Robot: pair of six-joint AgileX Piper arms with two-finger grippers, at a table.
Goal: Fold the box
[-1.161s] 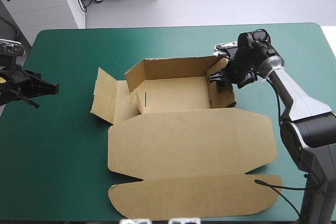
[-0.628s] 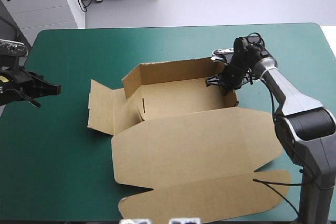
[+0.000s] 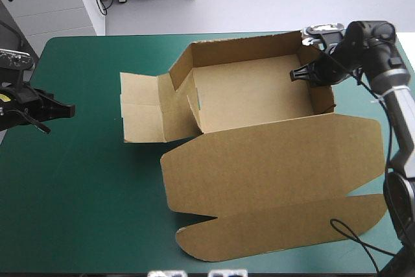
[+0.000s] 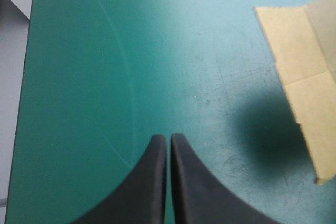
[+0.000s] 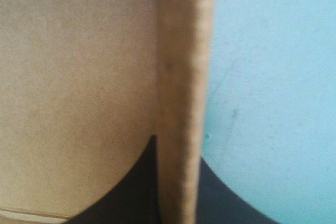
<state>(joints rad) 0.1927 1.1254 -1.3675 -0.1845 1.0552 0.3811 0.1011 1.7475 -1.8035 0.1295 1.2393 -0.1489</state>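
Note:
The brown box (image 3: 253, 95) stands as an open tray toward the table's far right, with its back and right walls raised. Its wide lid (image 3: 272, 167) lies flat toward the front edge, and a side flap (image 3: 142, 115) sticks out to the left, raised off the table. My right gripper (image 3: 310, 74) is shut on the tray's right wall. In the right wrist view that wall (image 5: 181, 77) runs edge-on between the black fingers of my right gripper (image 5: 177, 148). My left gripper (image 3: 65, 109) is shut at the table's left edge, holding nothing. In the left wrist view my left gripper (image 4: 168, 137) points at bare table beside the flap (image 4: 304, 77).
The tray's right wall stands close to the table's right edge (image 3: 405, 56). The lid's tab (image 3: 285, 231) reaches nearly to the front edge. Teal-green cover (image 3: 97, 180) stretches between my left gripper and the box.
My right gripper has shut on the right wall and pulled the box to the right and toward the far edge, turning it slightly. The left arm has not moved.

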